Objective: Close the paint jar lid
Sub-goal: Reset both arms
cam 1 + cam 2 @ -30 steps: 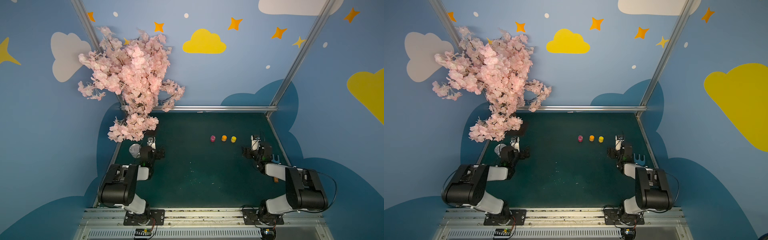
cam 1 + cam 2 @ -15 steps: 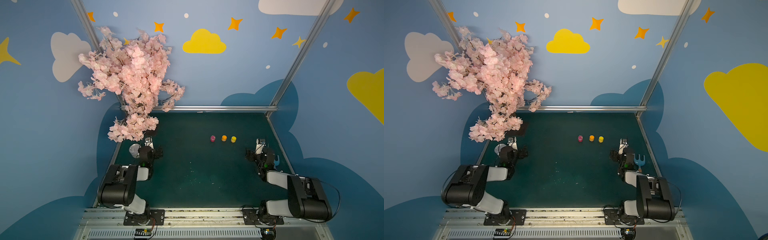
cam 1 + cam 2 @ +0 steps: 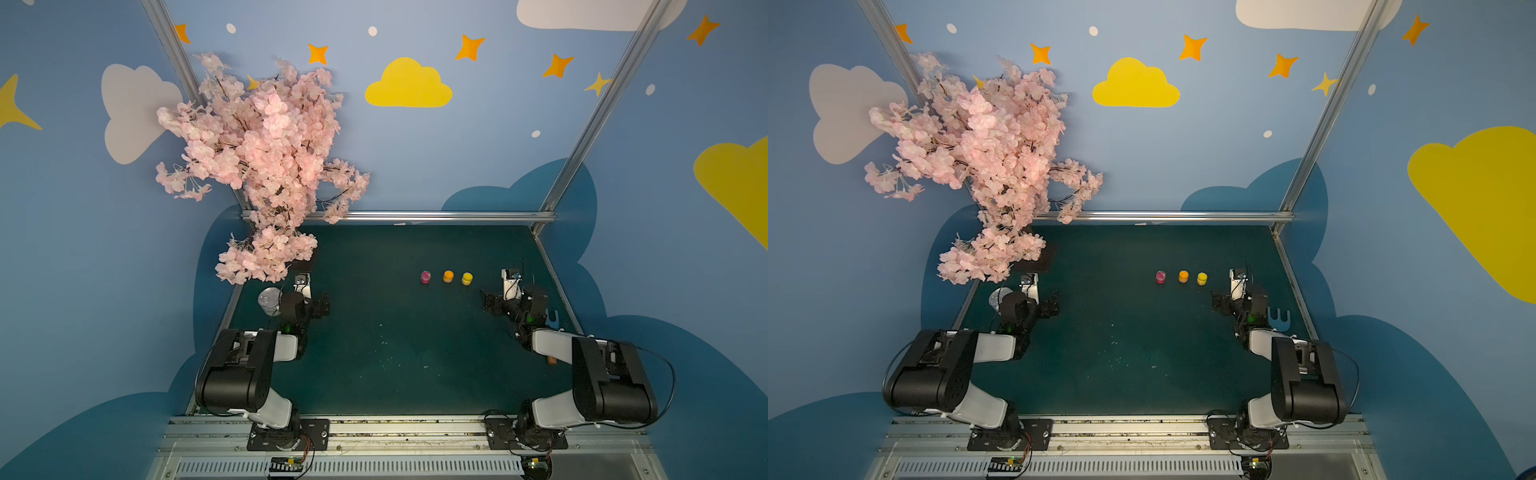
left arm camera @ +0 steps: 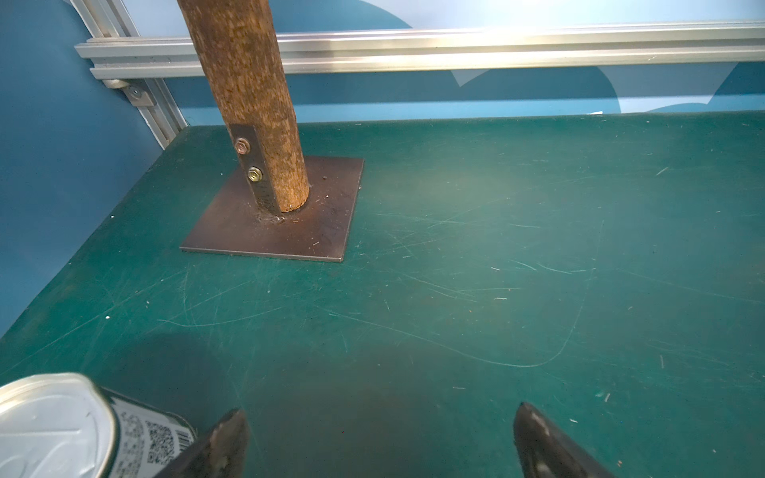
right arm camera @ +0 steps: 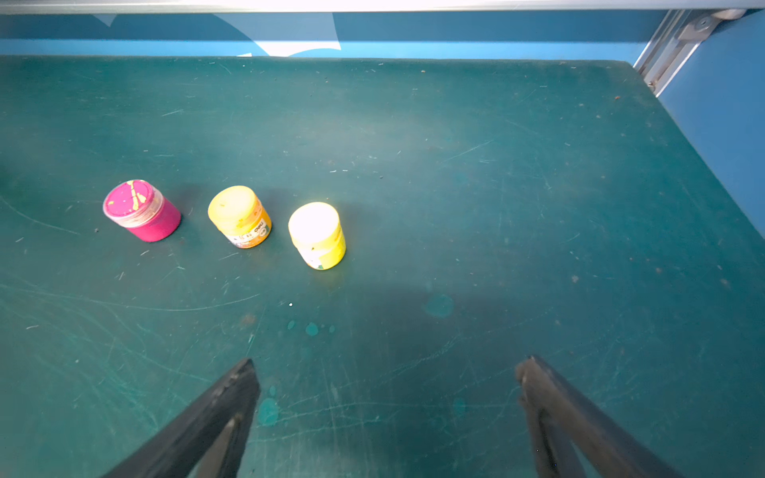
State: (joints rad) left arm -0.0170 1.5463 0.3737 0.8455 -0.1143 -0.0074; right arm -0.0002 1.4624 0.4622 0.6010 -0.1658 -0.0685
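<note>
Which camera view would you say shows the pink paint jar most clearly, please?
The right wrist view: the pink paint jar is close, its yellow-streaked lid and side plain. In both top views the jar is only a tiny spot. The left wrist view misses it.

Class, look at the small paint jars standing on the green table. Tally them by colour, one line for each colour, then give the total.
Pink paint jar: 1
Orange paint jar: 1
Yellow paint jar: 1
Total: 3
</note>
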